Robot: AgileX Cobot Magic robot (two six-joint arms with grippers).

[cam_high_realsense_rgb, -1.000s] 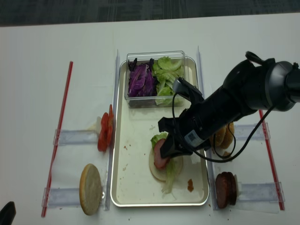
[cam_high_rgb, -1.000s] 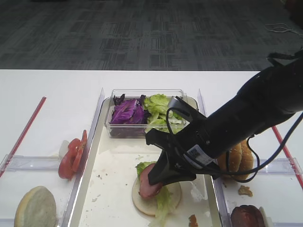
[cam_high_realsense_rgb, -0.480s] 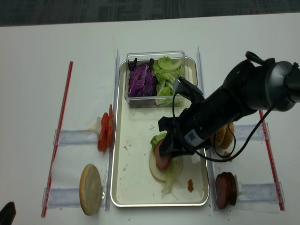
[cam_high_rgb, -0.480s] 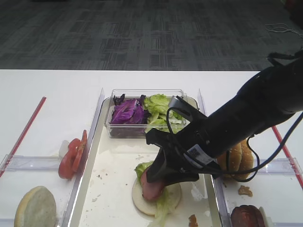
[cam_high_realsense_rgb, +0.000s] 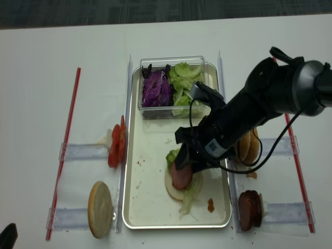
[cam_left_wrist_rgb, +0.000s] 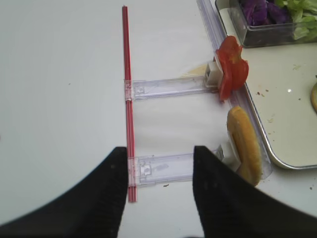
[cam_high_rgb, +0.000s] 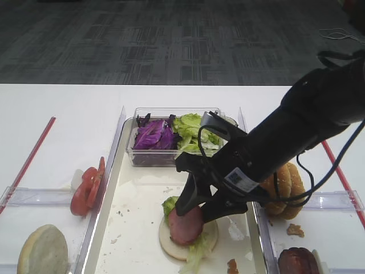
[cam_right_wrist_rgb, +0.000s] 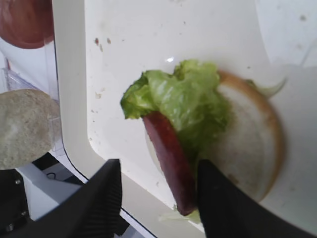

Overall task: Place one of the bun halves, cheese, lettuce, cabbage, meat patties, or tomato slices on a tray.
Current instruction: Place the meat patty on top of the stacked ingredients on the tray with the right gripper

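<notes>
The long shallow silvery tray (cam_high_realsense_rgb: 136,207) with a whitish, crumb-speckled liner lies lengthwise in the middle of the white table (cam_high_realsense_rgb: 41,78). On the near half of the tray sits a pale cream flat bun half (cam_high_realsense_rgb: 171,190), cut face up, with a frilly light green lettuce leaf (cam_right_wrist_rgb: 181,96) draped over it. A round pink-red meat patty (cam_high_rgb: 185,224) with a darker brown rim rests on the lettuce and bun; in the right wrist view it shows edge-on, tilted, as a dark red strip (cam_right_wrist_rgb: 171,158) running along the lettuce.

The black right gripper (cam_high_rgb: 197,206) hangs directly over the patty, its two fingers (cam_right_wrist_rgb: 101,198) spread apart on either side of it. The fingers are released and pinch nothing; whether a tip touches the patty cannot be told.

At the far end of the tray stands a small clear plastic box (cam_high_realsense_rgb: 171,61) holding purple crinkled cabbage (cam_high_realsense_rgb: 155,89) on one side and more green lettuce on the other.

Outside the tray, on clear plastic racks: bright red tomato slices (cam_high_realsense_rgb: 116,146) standing on edge and a pale bun half (cam_high_realsense_rgb: 100,208) on the left; golden-brown sesame-seeded bun tops (cam_high_rgb: 285,188) and a stack of dark-rimmed meat patties (cam_high_realsense_rgb: 249,209) on the right. Thin red strips (cam_high_realsense_rgb: 65,145) run along both sides of the table.

The left gripper (cam_left_wrist_rgb: 158,193) hovers over the bare table beside the left racks, fingers spread and holding nothing.
</notes>
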